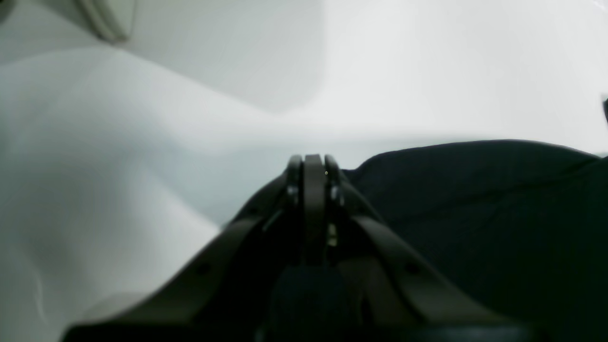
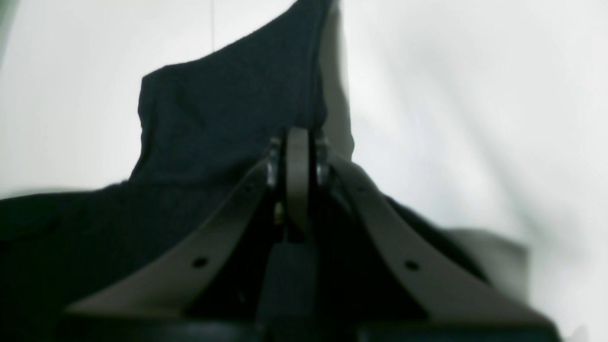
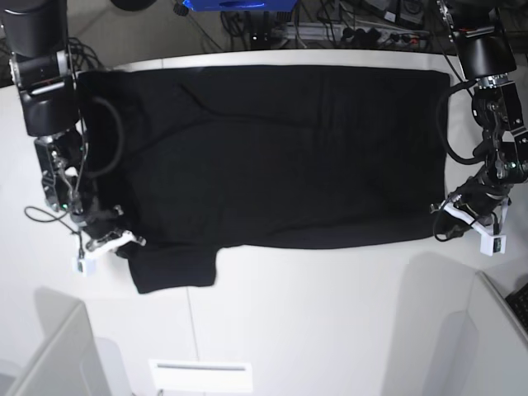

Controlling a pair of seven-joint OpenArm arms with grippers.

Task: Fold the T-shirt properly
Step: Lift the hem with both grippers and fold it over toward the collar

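T-shirt (image 3: 272, 157) status: near side held up off the table between the two closed claws, the rest on the white table (image 3: 330, 313), plain black side up; no print shows in any view.
Left claw (image 1: 313, 164): closed, jaws pressed together. It sits at the shirt's edge on the right of the base view, near the lower corner of the hem end. In the left wrist view black cloth lies just beside the tips and under the linkage; the claw holds the cloth up off the table, though the picture is blurred.
Right claw (image 2: 298, 137): closed, jaws together. It sits at the opposite end, on the left of the base view, by the sleeve (image 3: 175, 268) that juts toward the near table edge. In the right wrist view a raised flap of black cloth stands right at the tips, which suggests a grip on the fabric, though the contact itself is blurred.
Cloth layout: body stretched across the table from one arm to the other, far edge close to the far table edge, near edge running roughly straight between the two claws. Light wrinkles cross the middle.
Work done: shirt laid out and largely flattened. No fold line is visible on the body.
Work left: in my judgement all of the folding, namely sleeves turned in, sides brought over, and the body doubled.
Progress estimate: early; preparation appears complete and the first fold has not yet been made.
Caution: the near sleeve lies loose and slightly rumpled and may drag unevenly when lifted.
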